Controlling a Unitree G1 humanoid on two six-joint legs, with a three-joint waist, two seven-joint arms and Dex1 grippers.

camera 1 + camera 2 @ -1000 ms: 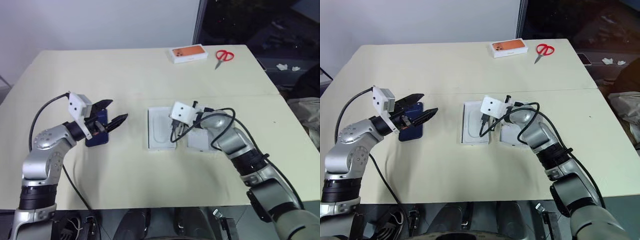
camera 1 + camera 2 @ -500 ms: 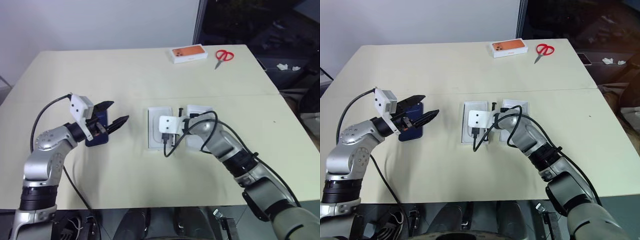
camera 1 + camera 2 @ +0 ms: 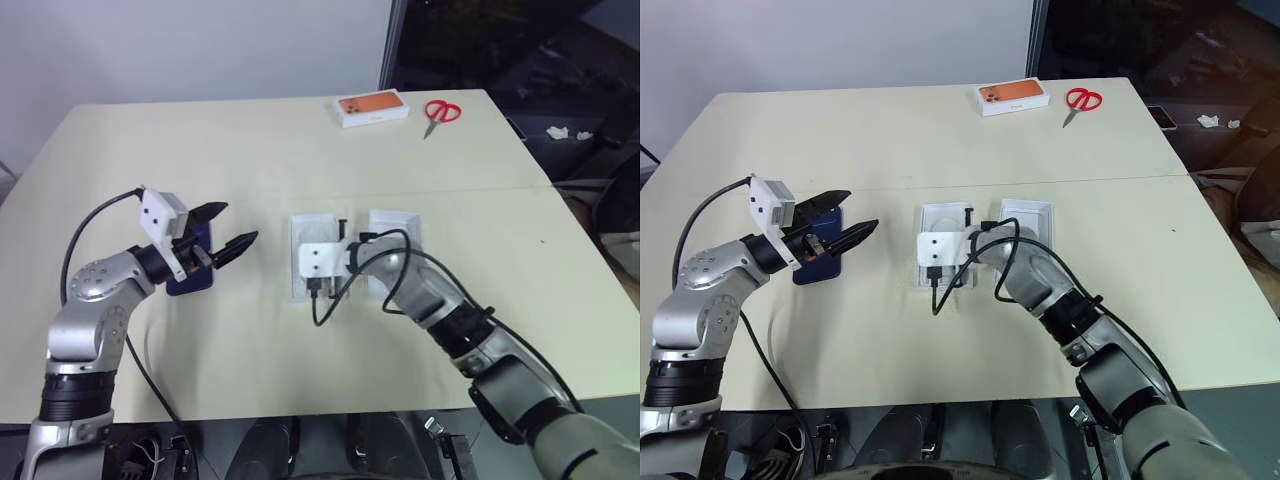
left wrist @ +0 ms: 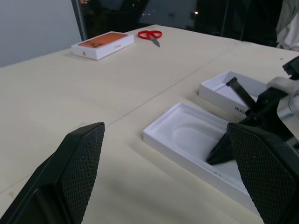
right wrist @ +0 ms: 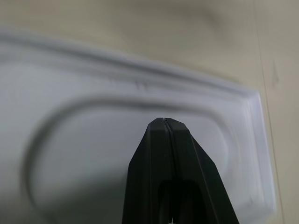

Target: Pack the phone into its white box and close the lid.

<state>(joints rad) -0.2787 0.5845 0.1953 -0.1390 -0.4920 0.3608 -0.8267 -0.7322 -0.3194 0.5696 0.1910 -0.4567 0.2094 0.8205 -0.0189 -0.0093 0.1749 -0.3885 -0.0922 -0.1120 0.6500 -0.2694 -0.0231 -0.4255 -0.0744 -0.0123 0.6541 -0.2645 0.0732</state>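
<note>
Left end effector [image 3: 225,242] hovers wide open and empty just above the phone [image 3: 192,272] on the surface [image 3: 300,150], likely staged for pickup, while right end effector [image 5: 163,122], pinched shut and empty, is low over the white box's base, beside the lid.

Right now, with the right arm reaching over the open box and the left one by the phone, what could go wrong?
1. The right gripper, shut, sits over the box base with the oval recess; pressing down could shove or tilt it.
2. Its loose cable loops beside the white box and may snag an edge.
3. The left gripper is open above the phone near the table seam; a skewed grasp could slide the phone away.
</note>
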